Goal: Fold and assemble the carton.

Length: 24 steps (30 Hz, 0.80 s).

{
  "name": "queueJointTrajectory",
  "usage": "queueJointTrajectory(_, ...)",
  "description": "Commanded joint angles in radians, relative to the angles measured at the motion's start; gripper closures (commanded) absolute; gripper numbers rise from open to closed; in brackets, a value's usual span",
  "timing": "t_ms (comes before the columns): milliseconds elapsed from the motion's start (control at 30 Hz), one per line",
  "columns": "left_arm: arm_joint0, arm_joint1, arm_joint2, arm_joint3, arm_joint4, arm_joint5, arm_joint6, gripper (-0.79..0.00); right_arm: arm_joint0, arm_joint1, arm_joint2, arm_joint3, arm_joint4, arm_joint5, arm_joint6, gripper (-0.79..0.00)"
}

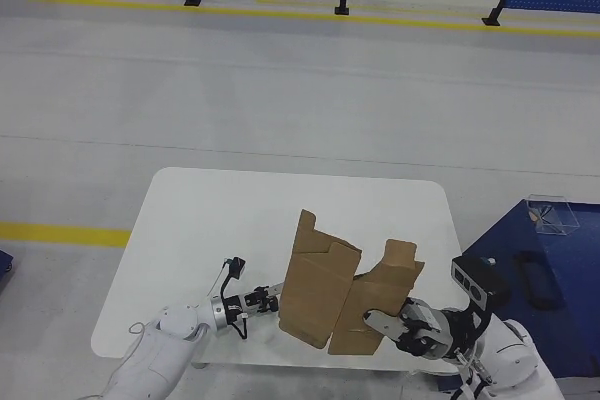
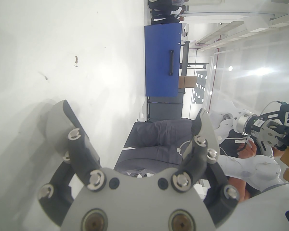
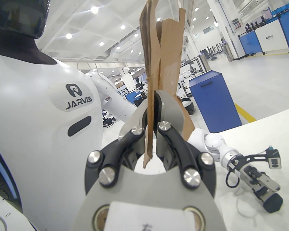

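A flattened brown carton (image 1: 325,285) stands upright over the near middle of the white table (image 1: 210,220), its flaps pointing up. My right gripper (image 1: 377,322) is shut on the carton's lower near edge; in the right wrist view its fingers (image 3: 163,106) pinch the cardboard sheet (image 3: 167,49) edge-on. My left gripper (image 1: 268,299) sits low over the table just left of the carton, apart from it. It is open (image 2: 134,123), with nothing between its fingers (image 2: 67,118). The left gripper (image 3: 265,188) also lies near the tabletop in the right wrist view.
The table's near edge runs just under both arms. A blue cabinet (image 1: 570,290) stands off the table's right side, with a clear plastic box (image 1: 552,213) on it. The far half of the table is bare white surface.
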Motion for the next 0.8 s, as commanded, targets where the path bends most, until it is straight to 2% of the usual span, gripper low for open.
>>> queueJointTrajectory(0,0.0,0.0,0.0,0.0,0.0,0.0,0.0,-0.785,0.027,0.0,0.134,-0.099,-0.281,-0.071,-0.071,0.0)
queueJointTrajectory(133,0.0,0.0,0.0,0.0,0.0,0.0,0.0,-0.785,0.066,-0.016,0.367,-0.296,-0.671,-0.098,-0.24,0.0)
queueJointTrajectory(167,0.0,0.0,0.0,0.0,0.0,0.0,0.0,-0.785,0.106,-0.019,0.425,-0.296,-0.799,-0.098,-0.291,0.0)
queueJointTrajectory(233,0.0,0.0,0.0,0.0,0.0,0.0,0.0,-0.785,0.171,-0.019,0.471,-0.296,-1.017,-0.098,-0.424,0.0)
queueJointTrajectory(367,0.0,0.0,0.0,0.0,0.0,0.0,0.0,-0.785,0.258,0.005,0.491,-0.296,-1.534,-0.098,-0.755,0.0)
queueJointTrajectory(467,0.0,0.0,0.0,0.0,0.0,0.0,0.0,-0.785,0.294,0.031,0.471,-0.296,-1.963,-0.092,-1.088,0.0)
queueJointTrajectory(500,0.0,0.0,0.0,0.0,0.0,0.0,0.0,-0.785,0.295,0.039,0.452,-0.296,-2.099,-0.058,-1.207,0.0)
queueJointTrajectory(567,0.0,0.0,0.0,0.0,0.0,0.0,0.0,-0.785,0.271,0.062,0.392,-0.296,-2.423,0.097,-1.472,0.0)
queueJointTrajectory(633,0.0,0.0,0.0,0.0,0.0,0.0,0.0,-0.785,0.182,0.077,0.335,-0.296,-2.684,0.318,-1.676,0.0)
queueJointTrajectory(667,0.0,0.0,0.0,0.0,0.0,0.0,0.0,-0.785,0.135,0.08,0.314,-0.296,-2.771,0.431,-1.747,0.0)
queueJointTrajectory(767,0.0,0.0,0.0,0.0,0.0,0.0,0.0,-0.785,0.019,0.083,0.275,-0.296,-2.968,0.737,-1.832,0.0)
